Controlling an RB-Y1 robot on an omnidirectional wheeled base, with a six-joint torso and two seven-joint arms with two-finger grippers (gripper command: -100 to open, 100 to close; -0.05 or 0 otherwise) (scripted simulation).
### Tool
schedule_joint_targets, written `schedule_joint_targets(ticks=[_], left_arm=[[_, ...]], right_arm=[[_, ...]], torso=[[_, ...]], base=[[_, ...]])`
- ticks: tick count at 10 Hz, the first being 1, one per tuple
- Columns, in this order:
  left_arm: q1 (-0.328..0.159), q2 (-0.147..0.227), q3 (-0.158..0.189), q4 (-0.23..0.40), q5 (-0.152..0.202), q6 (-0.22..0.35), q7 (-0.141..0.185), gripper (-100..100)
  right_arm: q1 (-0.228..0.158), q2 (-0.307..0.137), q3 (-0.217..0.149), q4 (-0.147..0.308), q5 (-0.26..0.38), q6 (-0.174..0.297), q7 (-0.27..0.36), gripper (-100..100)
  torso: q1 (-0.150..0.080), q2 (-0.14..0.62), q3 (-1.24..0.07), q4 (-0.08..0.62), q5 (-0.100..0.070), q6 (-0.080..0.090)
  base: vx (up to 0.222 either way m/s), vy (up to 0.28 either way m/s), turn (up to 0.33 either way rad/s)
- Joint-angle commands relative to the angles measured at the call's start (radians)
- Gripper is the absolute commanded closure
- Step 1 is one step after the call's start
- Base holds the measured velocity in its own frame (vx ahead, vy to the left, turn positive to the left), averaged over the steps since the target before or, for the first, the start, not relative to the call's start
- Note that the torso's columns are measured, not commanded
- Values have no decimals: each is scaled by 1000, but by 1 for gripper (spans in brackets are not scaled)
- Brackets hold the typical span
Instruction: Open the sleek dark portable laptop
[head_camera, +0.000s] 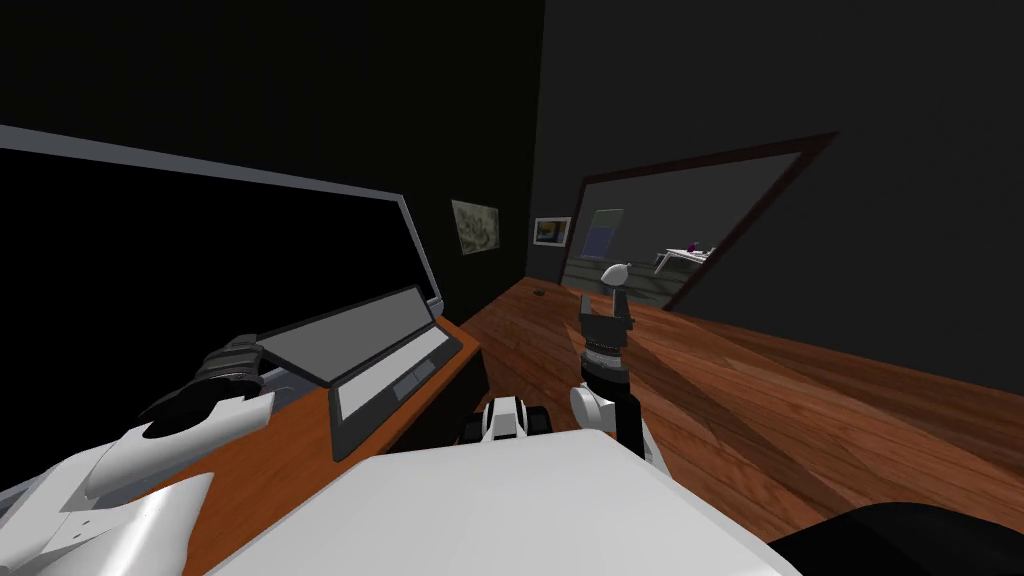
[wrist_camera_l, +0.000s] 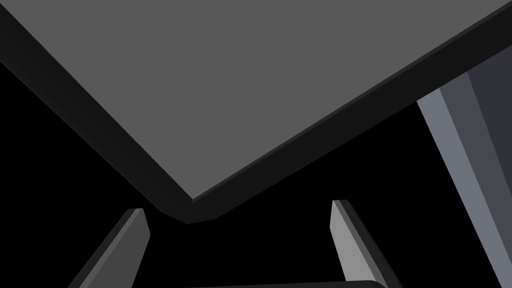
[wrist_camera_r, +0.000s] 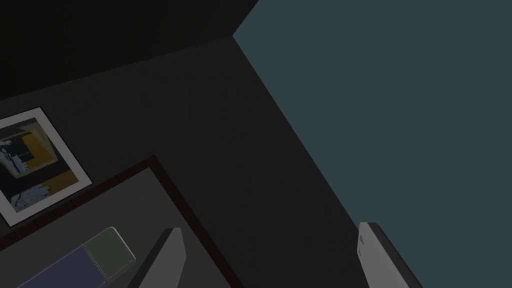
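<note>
Dim room, wood floor (head_camera: 800, 400). Brown desk (head_camera: 270, 465) at robot's left. Laptop (head_camera: 395, 385) on desk, lid (wrist_camera_l: 240, 90) raised part-way. Left gripper (wrist_camera_l: 237, 215) behind lid: jaws released, lid corner between fingertips, not clamped. Right gripper (head_camera: 615, 275) held upright over floor, jaws released.

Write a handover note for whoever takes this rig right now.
Left gripper: open, with the corner of the laptop lid just ahead of its fingertips, not gripped.
Right gripper: open, raised upright, idle.
The laptop sits on the wooden desk.
Done: lid lifted partway off the keyboard.
Left: probably push the lid further back until it is fully open.
</note>
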Motion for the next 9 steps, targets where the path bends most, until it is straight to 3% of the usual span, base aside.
schedule_joint_targets(ticks=[1,3,4,5,8,9], left_arm=[[-44,-16,40,16,-51,23,-7,-100],[-73,-28,68,26,-87,37,-12,-100],[-63,-24,60,20,-75,36,-10,-100],[-54,-20,49,19,-63,27,-9,100],[6,5,-6,-2,8,0,1,100],[-8,9,12,-2,-6,-8,-1,100]], right_arm=[[0,0,0,0,0,0,0,0],[0,0,0,0,0,0,0,0],[0,0,0,0,0,0,0,0],[0,0,0,0,0,0,0,0],[1,0,0,0,0,0,0,0],[1,0,0,0,0,0,0,0]], torso=[[2,1,1,0,1,-1],[0,-1,0,0,0,-1],[-1,-3,-1,-1,0,-2],[-3,-5,-3,-1,-1,-2],[6,-4,0,-5,11,-5],[9,-5,-1,-6,13,-2]], base=[[-111,84,-248],[-105,75,-211],[-40,28,-28],[47,-18,186],[115,-86,273],[43,-65,81]])
